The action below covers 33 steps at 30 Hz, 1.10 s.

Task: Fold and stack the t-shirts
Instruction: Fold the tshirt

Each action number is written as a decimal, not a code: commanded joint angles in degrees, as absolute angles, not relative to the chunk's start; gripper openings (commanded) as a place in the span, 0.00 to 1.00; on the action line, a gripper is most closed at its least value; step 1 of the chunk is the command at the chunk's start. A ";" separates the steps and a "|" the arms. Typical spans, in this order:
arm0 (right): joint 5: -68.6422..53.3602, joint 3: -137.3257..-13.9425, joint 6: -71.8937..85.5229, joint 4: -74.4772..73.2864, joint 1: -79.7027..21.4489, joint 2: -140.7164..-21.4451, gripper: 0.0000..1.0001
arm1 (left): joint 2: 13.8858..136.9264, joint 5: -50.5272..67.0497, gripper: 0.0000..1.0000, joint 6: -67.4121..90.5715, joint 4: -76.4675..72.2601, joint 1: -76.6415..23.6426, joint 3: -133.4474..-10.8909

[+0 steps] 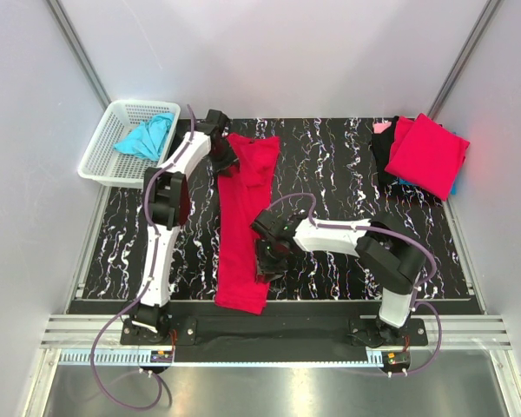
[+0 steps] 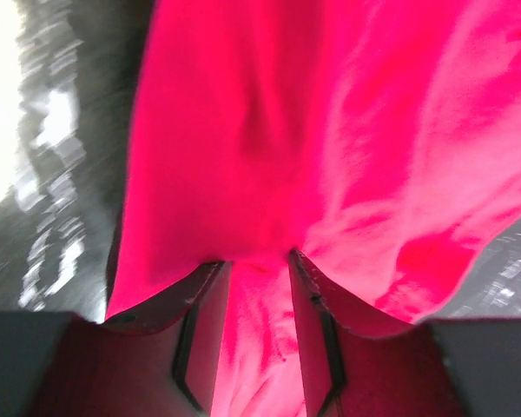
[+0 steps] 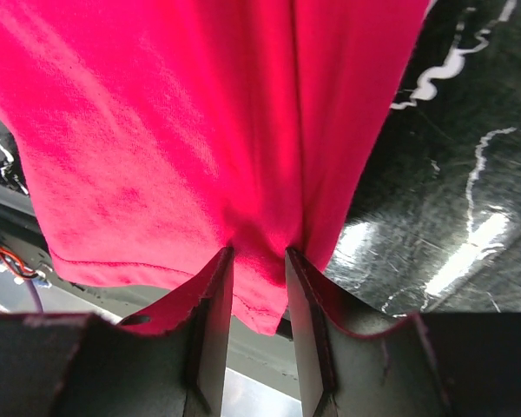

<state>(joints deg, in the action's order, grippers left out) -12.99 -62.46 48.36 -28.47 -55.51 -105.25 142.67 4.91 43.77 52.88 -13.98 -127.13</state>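
Left gripper (image 2: 256, 256) pinches the far end of a long red shirt (image 1: 243, 217), and the right gripper (image 3: 259, 252) pinches its right edge near the hem. The shirt lies lengthwise on the black marbled table (image 1: 330, 174). At far left, a white basket (image 1: 100, 161) holds a turquoise shirt (image 1: 146, 137). Folded shirts (image 1: 425, 155) are stacked at far right.

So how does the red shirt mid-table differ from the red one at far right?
The long red shirt lies stretched as a narrow strip; the folded red shirt is a compact rectangle. The left claw and right claw pinch the long red shirt; nothing touches the folded red shirt. The long one lies on the table; the folded one tops a pile. Both are crimson.
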 commanded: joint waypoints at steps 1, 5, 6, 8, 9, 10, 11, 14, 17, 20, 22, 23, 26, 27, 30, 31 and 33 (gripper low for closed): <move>-3.69 -57.65 46.23 -44.12 -56.51 -108.98 0.39 | 148.88 11.86 0.42 39.73 43.16 -13.45 -132.79; -3.60 -58.70 44.74 -44.21 -56.51 -108.46 0.40 | 149.59 18.45 0.51 38.15 37.89 -13.62 -133.94; -3.69 -59.06 44.56 -44.21 -56.43 -108.20 0.40 | 149.59 19.24 0.54 37.88 36.05 -13.62 -133.86; -3.60 -59.85 43.77 -44.56 -56.43 -107.41 0.40 | 149.24 20.48 0.55 37.79 35.16 -13.62 -134.38; -3.34 -60.55 43.68 -45.00 -56.43 -106.01 0.39 | 148.80 20.91 0.55 37.44 34.46 -13.62 -133.95; -2.12 -60.90 43.86 -45.26 -56.51 -105.13 0.39 | 147.32 21.53 0.56 37.18 33.84 -13.62 -133.25; -1.41 -61.69 43.77 -45.96 -56.51 -104.07 0.39 | 146.09 21.97 0.55 36.39 32.18 -13.62 -132.29; 2.63 -63.71 44.03 -48.32 -56.51 -99.94 0.40 | 139.59 22.76 0.56 34.90 28.66 -13.62 -125.70; 7.20 -66.35 44.30 -50.97 -56.51 -96.78 0.43 | 132.03 21.54 0.56 34.02 24.70 -13.45 -119.02; 10.54 -68.19 44.03 -51.85 -56.51 -93.26 0.49 | 125.35 19.69 0.56 33.31 24.61 -13.18 -114.80; 12.04 -69.17 43.60 -51.86 -56.42 -91.24 0.50 | 120.44 18.47 0.56 32.96 24.70 -12.92 -111.28; 12.65 -70.30 43.42 -51.86 -56.43 -90.71 0.51 | 118.84 17.59 0.56 32.70 24.78 -12.92 -110.23; 14.85 -72.76 42.98 -52.73 -56.16 -89.47 0.52 | 112.78 15.30 0.56 31.73 25.40 -12.92 -106.18; 15.46 -73.38 42.89 -53.00 -55.90 -89.47 0.53 | 111.37 14.51 0.56 31.90 26.27 -12.92 -104.26; 16.17 -75.49 41.66 -53.35 -52.92 -90.52 0.55 | 106.36 11.87 0.56 32.69 31.00 -12.92 -100.31; 15.56 -75.85 40.96 -53.35 -51.95 -91.48 0.54 | 103.48 11.17 0.56 33.04 32.16 -12.92 -98.72; 15.91 -75.76 40.26 -52.47 -49.31 -91.15 0.56 | 99.69 10.72 0.55 34.71 33.57 -12.92 -90.50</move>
<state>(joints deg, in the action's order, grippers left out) 12.67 -74.04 41.98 -51.72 -52.45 -91.02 103.35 13.98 33.69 28.99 -13.19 -98.72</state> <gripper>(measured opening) 0.548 0.552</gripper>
